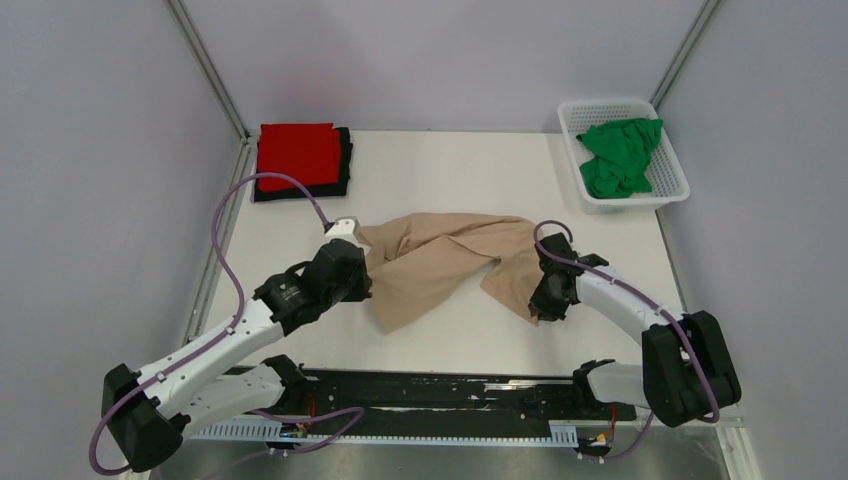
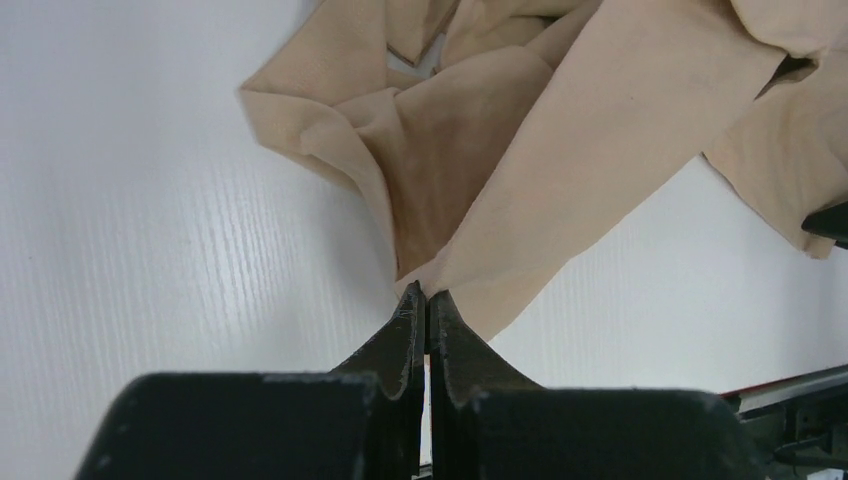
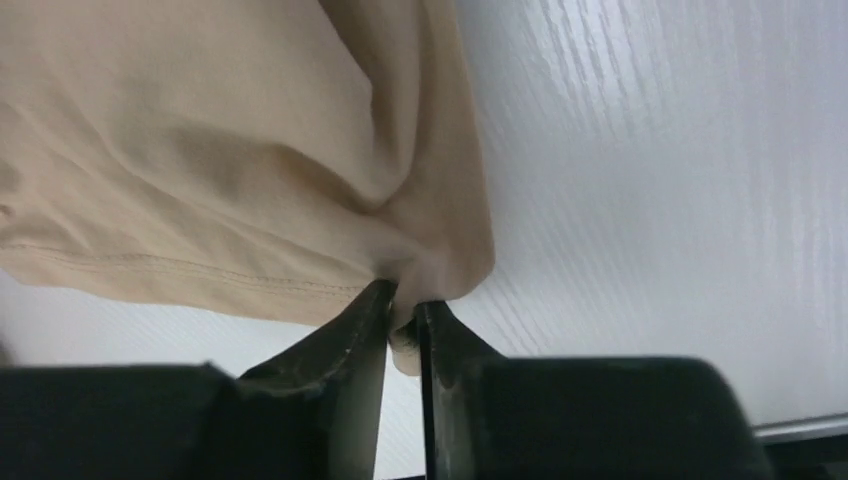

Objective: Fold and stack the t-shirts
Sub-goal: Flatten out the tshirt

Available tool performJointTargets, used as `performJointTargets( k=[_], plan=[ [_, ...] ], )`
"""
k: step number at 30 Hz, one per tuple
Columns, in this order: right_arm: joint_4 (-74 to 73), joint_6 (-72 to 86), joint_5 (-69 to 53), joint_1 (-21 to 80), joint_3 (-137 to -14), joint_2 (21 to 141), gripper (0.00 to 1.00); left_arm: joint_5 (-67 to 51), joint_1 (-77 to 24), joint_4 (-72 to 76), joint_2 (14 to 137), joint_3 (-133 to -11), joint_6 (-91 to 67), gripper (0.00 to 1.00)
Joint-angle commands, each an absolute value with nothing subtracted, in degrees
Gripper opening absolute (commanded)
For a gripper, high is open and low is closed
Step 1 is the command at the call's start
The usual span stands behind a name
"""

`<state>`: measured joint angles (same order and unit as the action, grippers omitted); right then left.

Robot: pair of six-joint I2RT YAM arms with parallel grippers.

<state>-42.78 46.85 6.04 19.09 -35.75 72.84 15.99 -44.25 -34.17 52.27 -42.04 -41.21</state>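
green t-shirt (image 1: 620,155) lies crumpled in white basket (image 1: 640,203).

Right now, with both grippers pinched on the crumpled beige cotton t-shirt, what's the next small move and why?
Probably raise both grippers slightly and draw them apart. The left gripper and right gripper are each shut on an edge of the crumpled beige t-shirt, which lies bunched and twisted between them, so it likely needs spreading flat before folding.
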Motion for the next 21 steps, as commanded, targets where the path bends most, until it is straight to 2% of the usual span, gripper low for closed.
performJointTargets(
  k=[1,2,3,13,17,21],
  plan=[
    [-37.3,50.1,11.0,19.5,-36.6,75.6,0.08,23.9,-44.4,-31.1,51.0,-43.3,-40.0,0.0],
    [-37.1,49.6,12.3,19.5,-38.1,74.8,0.01,25.3,-44.4,-31.1,50.9,-44.6,-39.5,0.0],
    [-36.9,48.7,13.8,19.5,-39.6,73.5,0.0,28.5,-44.4,-31.2,50.9,-45.2,-38.2,0.0],
    [-34.1,35.9,25.4,16.7,-64.1,57.7,0.0,47.9,-44.4,-30.9,50.9,-65.9,-21.6,0.0],
    [-30.4,29.9,24.5,16.6,-72.4,53.0,0.0,48.0,-44.4,-26.8,49.5,-75.6,-12.4,0.0],
    [-29.0,26.0,22.3,16.6,-81.3,49.0,0.0,42.4,-44.4,-26.0,48.8,-86.2,-4.7,0.0]
  ],
)
